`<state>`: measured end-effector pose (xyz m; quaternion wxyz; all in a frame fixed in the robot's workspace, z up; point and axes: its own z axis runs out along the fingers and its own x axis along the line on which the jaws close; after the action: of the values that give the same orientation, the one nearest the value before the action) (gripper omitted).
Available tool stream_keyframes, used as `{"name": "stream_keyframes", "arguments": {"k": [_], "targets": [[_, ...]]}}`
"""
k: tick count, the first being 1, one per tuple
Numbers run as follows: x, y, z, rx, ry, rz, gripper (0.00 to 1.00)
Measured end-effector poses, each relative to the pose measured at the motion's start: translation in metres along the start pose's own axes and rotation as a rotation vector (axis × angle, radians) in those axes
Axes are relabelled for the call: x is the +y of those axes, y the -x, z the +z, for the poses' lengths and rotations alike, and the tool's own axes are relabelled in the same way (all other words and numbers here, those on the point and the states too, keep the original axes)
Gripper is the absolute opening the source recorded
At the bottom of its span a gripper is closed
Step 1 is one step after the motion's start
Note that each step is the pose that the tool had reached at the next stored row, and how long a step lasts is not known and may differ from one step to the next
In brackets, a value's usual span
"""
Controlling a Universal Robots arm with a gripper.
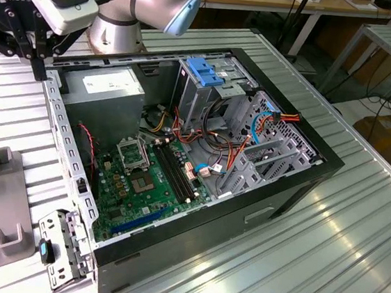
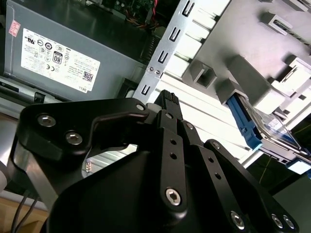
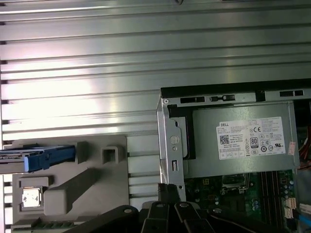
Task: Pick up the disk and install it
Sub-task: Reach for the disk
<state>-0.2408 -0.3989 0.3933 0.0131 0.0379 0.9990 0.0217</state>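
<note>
The disk (image 3: 38,158) stands on edge in a slot of the grey fixture (image 3: 73,187), its blue carrier frame facing out. In the second wrist view the disk (image 2: 255,127) shows as a blue frame with a silver body behind it. My gripper (image 1: 35,60) hangs above the ribbed table beside the back corner of the open computer case, at the exterior view's left. In both wrist views its black fingers (image 2: 167,102) meet at the tip with nothing between them. The gripper (image 3: 168,191) is well apart from the disk.
The open computer case (image 1: 304,179) holds a grey power-supply box (image 1: 107,88) with a white sticker, a green motherboard (image 1: 150,177), loose cables and a grey cage with a blue latch (image 1: 207,71). A small metal bracket (image 1: 63,244) lies by the case's near corner.
</note>
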Motion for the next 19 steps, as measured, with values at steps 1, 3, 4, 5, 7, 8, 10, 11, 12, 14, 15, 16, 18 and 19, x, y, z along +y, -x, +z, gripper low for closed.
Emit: {"name": "stream_keyframes", "arguments": {"k": [1,3,4,5,7,8,10,11,12,14,15,16,18,19], "targets": [[-0.0001,-0.001,0.0,0.0,0.0,0.0,0.11],[-0.0002,-0.0027,-0.0001,0.0,0.0,0.0,0.11],[-0.0003,-0.0038,-0.0001,0.0,0.0,0.0,0.11],[-0.0003,-0.0046,-0.0001,0.0,0.0,0.0,0.11],[-0.0005,-0.0064,-0.0002,0.0,0.0,0.0,0.11],[-0.0006,-0.0075,-0.0002,0.0,0.0,0.0,0.11],[-0.0007,-0.009,-0.0002,0.0,0.0,0.0,0.11],[-0.0007,-0.0099,-0.0003,0.0,0.0,0.0,0.11],[-0.0008,-0.0106,-0.0003,0.0,0.0,0.0,0.11],[-0.0009,-0.0123,-0.0004,0.0,0.0,0.0,0.11],[-0.001,-0.0138,-0.0004,0.0001,0.0,0.0,0.11],[-0.0011,-0.0149,-0.0004,0.0,0.0,0.0,0.11],[-0.0013,-0.0165,-0.0005,0.0,0.0,0.0,0.11],[-0.0013,-0.0174,-0.0005,0.0,0.0,0.0,0.11]]}}
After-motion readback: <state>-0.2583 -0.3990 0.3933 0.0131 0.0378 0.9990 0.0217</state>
